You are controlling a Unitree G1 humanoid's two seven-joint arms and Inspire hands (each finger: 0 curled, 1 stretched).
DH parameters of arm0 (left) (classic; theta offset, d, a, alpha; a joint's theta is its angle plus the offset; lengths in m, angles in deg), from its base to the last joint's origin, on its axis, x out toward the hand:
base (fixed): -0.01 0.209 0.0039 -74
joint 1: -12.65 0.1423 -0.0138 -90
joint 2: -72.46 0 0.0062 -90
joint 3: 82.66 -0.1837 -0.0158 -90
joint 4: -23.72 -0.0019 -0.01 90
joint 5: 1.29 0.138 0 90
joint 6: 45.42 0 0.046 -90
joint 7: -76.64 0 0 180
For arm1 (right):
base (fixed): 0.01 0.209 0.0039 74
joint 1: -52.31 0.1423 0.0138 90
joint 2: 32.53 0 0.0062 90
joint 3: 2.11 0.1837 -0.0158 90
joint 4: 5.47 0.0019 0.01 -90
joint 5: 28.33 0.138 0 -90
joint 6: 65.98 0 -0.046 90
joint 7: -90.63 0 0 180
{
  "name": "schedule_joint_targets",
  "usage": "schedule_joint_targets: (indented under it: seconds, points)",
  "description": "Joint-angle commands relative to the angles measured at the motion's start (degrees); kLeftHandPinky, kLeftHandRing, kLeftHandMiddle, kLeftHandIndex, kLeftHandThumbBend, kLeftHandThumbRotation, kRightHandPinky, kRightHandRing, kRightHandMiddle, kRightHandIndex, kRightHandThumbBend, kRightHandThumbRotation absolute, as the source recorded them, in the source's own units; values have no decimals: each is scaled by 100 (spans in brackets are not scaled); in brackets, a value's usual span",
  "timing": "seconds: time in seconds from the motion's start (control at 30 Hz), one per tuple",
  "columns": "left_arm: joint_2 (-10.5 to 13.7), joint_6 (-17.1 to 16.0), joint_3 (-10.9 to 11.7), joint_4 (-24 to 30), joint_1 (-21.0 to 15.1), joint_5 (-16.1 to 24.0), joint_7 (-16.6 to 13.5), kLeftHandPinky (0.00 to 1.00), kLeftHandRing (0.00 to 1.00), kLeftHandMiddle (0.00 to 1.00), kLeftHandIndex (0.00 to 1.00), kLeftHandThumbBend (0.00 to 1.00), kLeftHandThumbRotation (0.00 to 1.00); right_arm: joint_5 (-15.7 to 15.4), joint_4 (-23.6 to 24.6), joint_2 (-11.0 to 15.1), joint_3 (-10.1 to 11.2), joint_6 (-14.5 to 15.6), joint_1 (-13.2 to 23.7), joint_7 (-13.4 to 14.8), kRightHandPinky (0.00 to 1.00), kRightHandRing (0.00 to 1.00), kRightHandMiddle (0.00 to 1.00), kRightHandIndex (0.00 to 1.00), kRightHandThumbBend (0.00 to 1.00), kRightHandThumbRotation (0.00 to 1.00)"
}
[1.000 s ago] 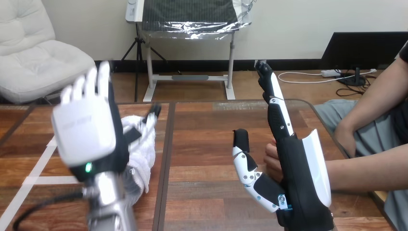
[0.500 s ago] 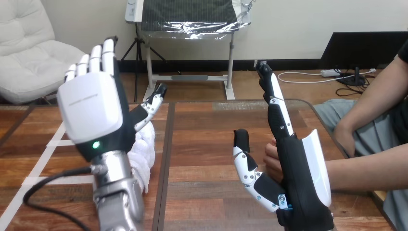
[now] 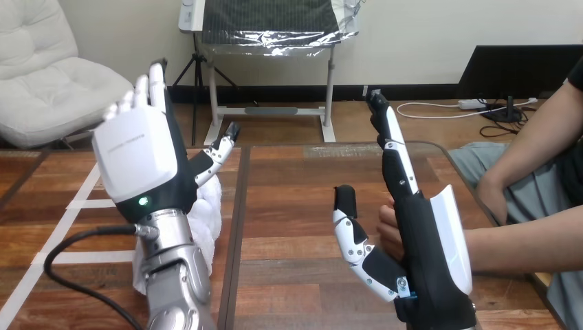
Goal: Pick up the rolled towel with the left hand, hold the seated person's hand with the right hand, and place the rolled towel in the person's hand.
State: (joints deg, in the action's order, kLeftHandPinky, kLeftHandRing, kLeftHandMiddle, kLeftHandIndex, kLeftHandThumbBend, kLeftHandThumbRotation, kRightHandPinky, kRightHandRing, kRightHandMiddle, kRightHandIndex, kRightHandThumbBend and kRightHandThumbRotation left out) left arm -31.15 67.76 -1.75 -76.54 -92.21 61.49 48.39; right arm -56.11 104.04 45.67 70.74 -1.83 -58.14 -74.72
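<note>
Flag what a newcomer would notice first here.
First, the left hand, raised open at the view's left with its white back shell toward the camera, and the white rolled towel showing beside its wrist on the table. Then the right hand at centre-right, fingers straight and upright, with the person's hand behind it; nothing is curled round it.

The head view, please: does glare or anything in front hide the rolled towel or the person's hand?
Head view: no glare on either; the open left hand and its forearm cover most of the rolled towel; the right hand stands in front of the person's hand, leaving a small part showing.
</note>
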Motion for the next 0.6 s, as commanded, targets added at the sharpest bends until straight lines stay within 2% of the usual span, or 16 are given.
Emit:
schedule_joint_targets:
  seconds: [0.0, 0.23, 0.4, 0.57]
  points:
    - [126, 207, -135, -311, -605, -63, 189, 83, 86, 90, 94, 79, 75, 9, 96, -109, 63, 22, 253, -32, 100, 100, 100, 100, 0, 0]
    - [138, 284, -185, -558, -794, -311, 248, 81, 86, 91, 94, 80, 77, -62, 104, -103, 85, 41, 252, -24, 100, 100, 100, 100, 0, 0]
    - [123, 435, -220, -765, -952, -473, 379, 81, 87, 92, 94, 81, 78, 27, 149, -98, 82, 120, 231, -113, 100, 100, 100, 100, 0, 0]
    - [103, 559, -246, -1018, -1114, -636, 381, 80, 87, 91, 93, 83, 79, 46, 214, -99, 82, 214, 212, -190, 100, 100, 100, 100, 0, 0]
